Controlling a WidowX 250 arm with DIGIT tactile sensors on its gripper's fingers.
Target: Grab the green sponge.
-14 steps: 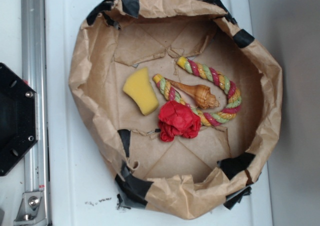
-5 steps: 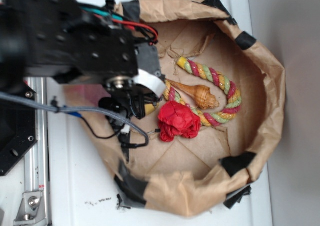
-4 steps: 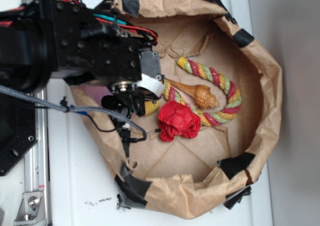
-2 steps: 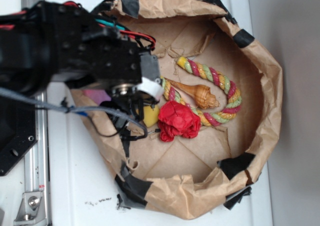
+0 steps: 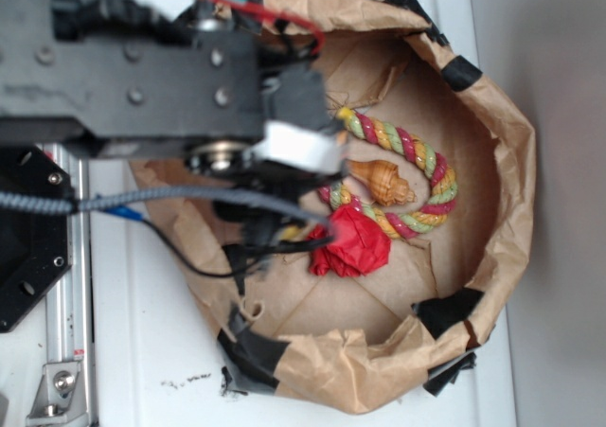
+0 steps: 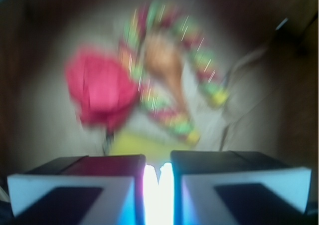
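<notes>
The green sponge [image 6: 141,145] is a yellow foam piece that in the wrist view sits right at my fingertips, with only bright glare in the narrow gap between them. My gripper [image 6: 158,166] is shut. From outside, the black arm covers the left of the paper-lined basin [image 5: 511,162]. My gripper [image 5: 270,230] hangs under it, and only a yellow sliver of the green sponge [image 5: 290,230] shows there. The wrist view is blurred.
A red cloth lump [image 5: 352,240] [image 6: 99,93] lies just beside the gripper. Beyond it are a twisted red-green-yellow rope [image 5: 426,176] [image 6: 169,115] and a wooden shell-like piece [image 5: 381,179] [image 6: 164,65]. Crumpled paper walls ring the basin.
The arm came down over the sponge, closed its gripper, and now looms larger and blurred, shifted right. The red cloth lump has slid slightly right and down.
</notes>
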